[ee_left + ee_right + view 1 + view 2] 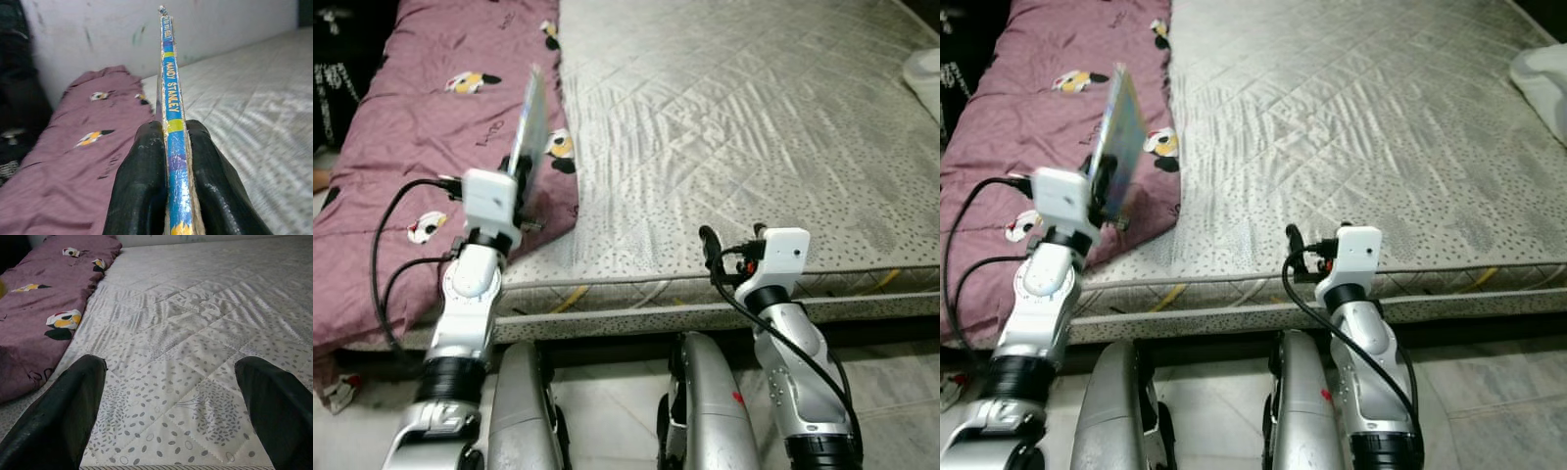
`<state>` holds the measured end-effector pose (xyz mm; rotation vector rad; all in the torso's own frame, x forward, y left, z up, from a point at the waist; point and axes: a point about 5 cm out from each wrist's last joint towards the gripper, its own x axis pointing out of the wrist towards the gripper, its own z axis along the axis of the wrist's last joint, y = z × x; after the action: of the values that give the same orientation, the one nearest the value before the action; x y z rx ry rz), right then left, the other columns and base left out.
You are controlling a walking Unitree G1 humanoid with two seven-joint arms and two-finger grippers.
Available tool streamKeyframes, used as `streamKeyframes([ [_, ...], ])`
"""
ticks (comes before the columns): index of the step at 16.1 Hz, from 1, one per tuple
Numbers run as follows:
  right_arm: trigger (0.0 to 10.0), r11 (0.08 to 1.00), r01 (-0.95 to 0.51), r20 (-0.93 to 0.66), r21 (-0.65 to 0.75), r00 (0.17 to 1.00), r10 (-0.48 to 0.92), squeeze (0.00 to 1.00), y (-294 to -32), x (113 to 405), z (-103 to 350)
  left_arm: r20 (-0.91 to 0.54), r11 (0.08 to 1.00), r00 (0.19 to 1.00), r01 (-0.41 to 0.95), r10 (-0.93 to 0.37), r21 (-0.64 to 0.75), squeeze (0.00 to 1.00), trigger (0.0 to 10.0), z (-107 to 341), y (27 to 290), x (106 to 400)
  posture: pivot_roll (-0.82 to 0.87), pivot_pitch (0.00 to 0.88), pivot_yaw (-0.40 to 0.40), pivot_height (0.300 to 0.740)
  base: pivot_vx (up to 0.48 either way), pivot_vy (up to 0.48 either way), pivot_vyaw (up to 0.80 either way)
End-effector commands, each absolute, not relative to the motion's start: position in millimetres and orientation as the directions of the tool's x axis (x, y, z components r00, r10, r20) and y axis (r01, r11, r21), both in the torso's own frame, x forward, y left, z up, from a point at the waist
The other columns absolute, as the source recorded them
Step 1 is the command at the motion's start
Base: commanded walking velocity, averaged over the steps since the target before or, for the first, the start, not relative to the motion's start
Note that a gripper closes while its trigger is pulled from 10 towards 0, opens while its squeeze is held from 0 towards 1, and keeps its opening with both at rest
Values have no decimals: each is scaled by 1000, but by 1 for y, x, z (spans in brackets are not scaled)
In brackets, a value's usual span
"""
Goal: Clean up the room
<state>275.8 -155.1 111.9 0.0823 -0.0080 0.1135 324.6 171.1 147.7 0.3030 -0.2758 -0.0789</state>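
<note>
While left fingers (142, 181) pinch book (172, 98), mattress (754, 127) below

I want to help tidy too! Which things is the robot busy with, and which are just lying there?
Busy with:
- thin book, pinched upright in the left tool

Just lying there:
- purple blanket
- grey mattress
- white cloth at the mattress edge
- right tool, open above the mattress

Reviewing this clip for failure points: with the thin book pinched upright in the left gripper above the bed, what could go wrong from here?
1. The left gripper pinches the thin book only at its lower edge; held tall and upright, it may pivot or slip out.
2. Released here, over the edge of the purple blanket, the book could land on it rather than get put away.
3. The right gripper hangs open over the grey mattress edge and might snag it if the robot steps forward.
</note>
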Motion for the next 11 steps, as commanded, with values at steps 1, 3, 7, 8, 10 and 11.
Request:
streamKeyframes([
  [1, 10000, 989, -100, 14, 109, 995, 99, 0, -153, 279, 111, 308, 930, 949, -51, -69, 364, 0, 10000, 155, 173, 318, -25, 74, 17, 610, 0, 0, 0],
  [3, 10000, 987, -105, 19, 120, 994, 103, 0, -150, 282, 111, 300, 934, 952, -48, -65, 355, 0, 10000, 152, 171, 307, -15, 75, 14, 633, 0, 0, 0],
  [7, 10000, 987, -98, 17, 129, 995, 96, 0, -151, 284, 110, 221, 959, 975, -76, 14, 272, 0, 10000, 140, 172, 296, -2, 67, 8, 678, 0, 0, 0],
  [8, 10000, 987, -96, 16, 129, 995, 94, 0, -151, 285, 110, 208, 968, 978, -36, -17, 248, 0, 10000, 138, 169, 295, -4, 66, 9, 687, 0, 0, 0],
  [10, 10000, 988, -86, 18, 127, 996, 85, 0, -152, 287, 110, 206, 957, 974, 30, -93, 287, 0, 10000, 139, 164, 291, -6, 62, 10, 709, 0, 0, 0],
  [11, 10000, 991, -73, 21, 110, 997, 71, 0, -154, 287, 110, 191, 960, 965, 132, -181, 246, 0, 10000, 135, 160, 288, -13, 57, 14, 723, 0, 0, 0],
])
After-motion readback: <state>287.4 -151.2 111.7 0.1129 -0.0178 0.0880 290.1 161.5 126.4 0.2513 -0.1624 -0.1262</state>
